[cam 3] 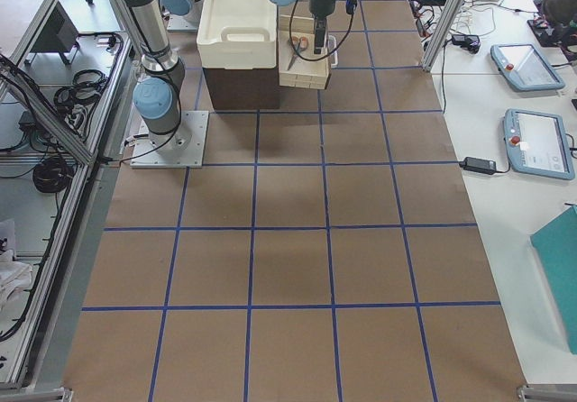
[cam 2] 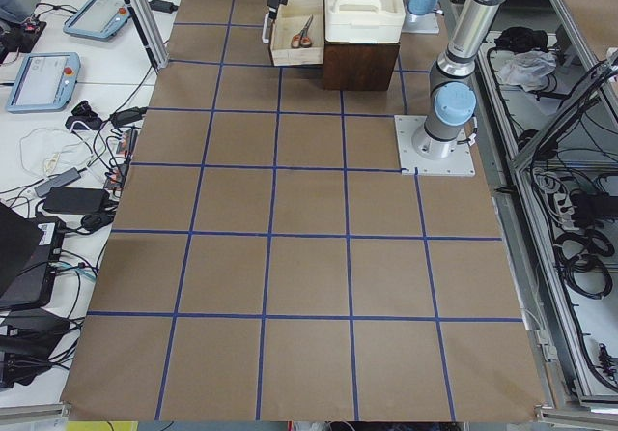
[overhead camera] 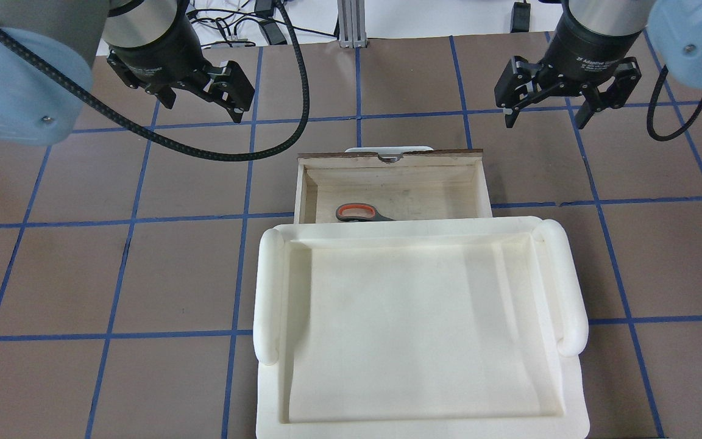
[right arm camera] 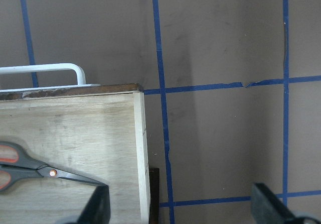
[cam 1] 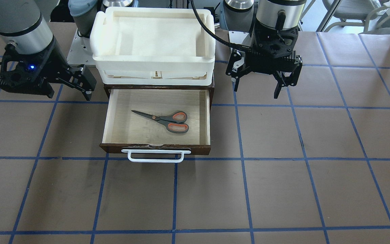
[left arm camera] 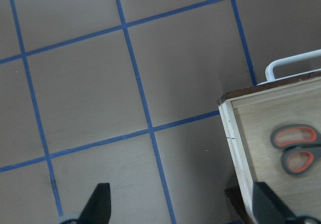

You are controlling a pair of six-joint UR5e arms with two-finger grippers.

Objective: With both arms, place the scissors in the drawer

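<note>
The scissors [cam 1: 168,121] lie flat inside the open drawer [cam 1: 113,147], handles toward my left arm's side and blades toward my right. They also show in the left wrist view [left arm camera: 296,148] and the right wrist view [right arm camera: 30,166]. In the overhead view only a handle [overhead camera: 357,213] shows past the tray. The drawer's white bar handle [cam 1: 156,155] faces away from me. My left gripper [cam 1: 256,91] hovers open and empty beside the drawer. My right gripper [cam 1: 69,95] hovers open and empty on the other side.
A cream-white plastic tray [cam 1: 96,37] sits on top of the dark brown cabinet [cam 2: 359,64] and overhangs the drawer's back part [overhead camera: 269,292]. The brown table surface [cam 1: 283,189] carries a blue tape grid.
</note>
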